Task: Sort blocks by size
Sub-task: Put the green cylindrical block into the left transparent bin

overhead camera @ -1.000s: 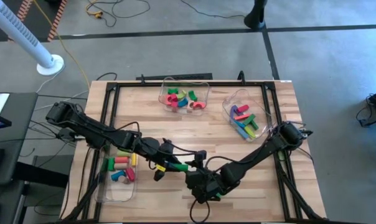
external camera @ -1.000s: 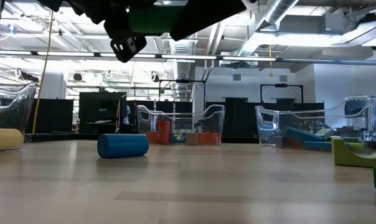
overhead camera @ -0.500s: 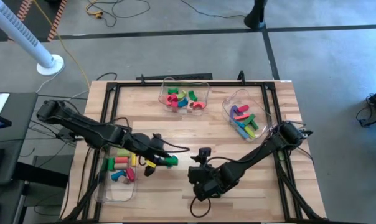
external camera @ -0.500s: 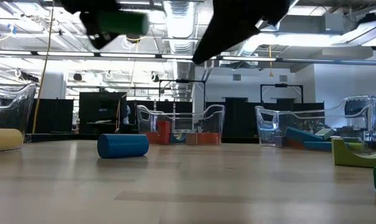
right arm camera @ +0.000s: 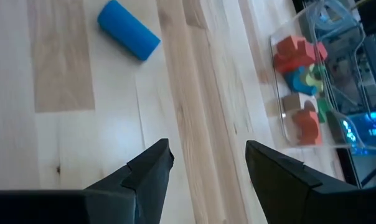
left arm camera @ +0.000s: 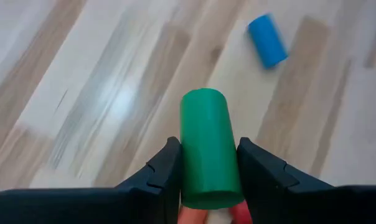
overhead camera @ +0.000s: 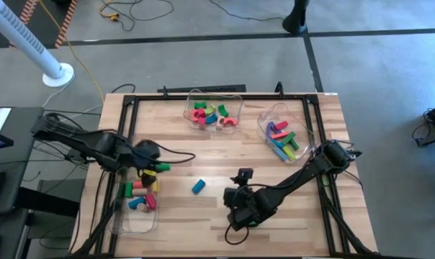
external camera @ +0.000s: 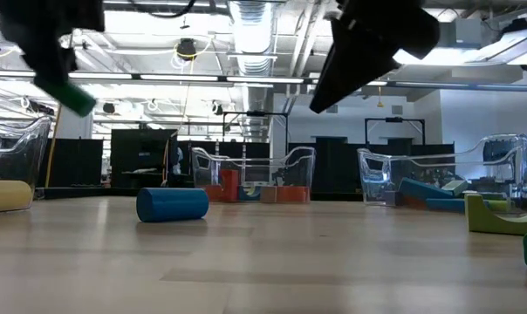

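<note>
While three bins already hold blocks, the left claw grips a green cylinder at frame left; right claw open; blue cylinder remains on the desk.

Both arms matte black, jointed tubular links, thin black cables trailing alongside. Left claw, right claw: dark angular moulded fingers.
</note>
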You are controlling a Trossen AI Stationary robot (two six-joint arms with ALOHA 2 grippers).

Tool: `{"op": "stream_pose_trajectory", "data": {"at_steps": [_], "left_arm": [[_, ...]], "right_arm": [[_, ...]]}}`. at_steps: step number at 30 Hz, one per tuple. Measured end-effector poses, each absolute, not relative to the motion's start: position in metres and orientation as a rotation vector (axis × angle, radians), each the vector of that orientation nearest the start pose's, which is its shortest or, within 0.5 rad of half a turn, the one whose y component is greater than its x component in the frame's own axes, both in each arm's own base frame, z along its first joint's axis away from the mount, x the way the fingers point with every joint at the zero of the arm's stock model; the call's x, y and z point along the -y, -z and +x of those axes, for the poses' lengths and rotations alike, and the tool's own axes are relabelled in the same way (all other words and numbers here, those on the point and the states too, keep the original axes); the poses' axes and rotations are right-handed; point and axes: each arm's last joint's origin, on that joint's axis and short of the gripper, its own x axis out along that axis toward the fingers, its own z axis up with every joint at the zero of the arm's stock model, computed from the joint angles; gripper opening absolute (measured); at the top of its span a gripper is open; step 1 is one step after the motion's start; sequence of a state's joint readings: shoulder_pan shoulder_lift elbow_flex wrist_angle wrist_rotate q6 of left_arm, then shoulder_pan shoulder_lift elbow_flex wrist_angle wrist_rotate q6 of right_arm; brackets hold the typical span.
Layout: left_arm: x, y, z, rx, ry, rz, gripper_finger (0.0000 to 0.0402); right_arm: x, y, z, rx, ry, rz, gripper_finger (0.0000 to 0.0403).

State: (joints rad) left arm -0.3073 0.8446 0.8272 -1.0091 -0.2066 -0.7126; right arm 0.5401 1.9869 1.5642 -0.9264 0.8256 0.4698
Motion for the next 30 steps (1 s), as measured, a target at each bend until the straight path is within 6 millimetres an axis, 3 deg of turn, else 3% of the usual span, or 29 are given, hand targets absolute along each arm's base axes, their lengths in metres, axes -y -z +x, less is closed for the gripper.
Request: {"op": "stream_pose_trajectory", "data": {"at_steps": [5,12,23,30], "left_arm": [[0.038,-0.272,0.124,-1.043,-0.288,-0.429,0.0123],[0.054,-0.274,0.124,-1.055,-0.129,-0.481,0.0123],[0.068,-0.273,0.115,-1.137,-0.052,-0.527,0.0123],[0.073,-0.262,0.1,-1.325,-0.175,-0.483,0.0125]], "right_arm": [[-0.189,-0.213,0.345,-0.958,0.445,-0.436,0.024],[-0.188,-0.212,0.336,-1.01,0.472,-0.435,0.024],[-0.189,-0.21,0.33,-1.074,0.469,-0.383,0.0239],[-0.196,-0.209,0.32,-1.11,0.469,-0.366,0.0239]]}}
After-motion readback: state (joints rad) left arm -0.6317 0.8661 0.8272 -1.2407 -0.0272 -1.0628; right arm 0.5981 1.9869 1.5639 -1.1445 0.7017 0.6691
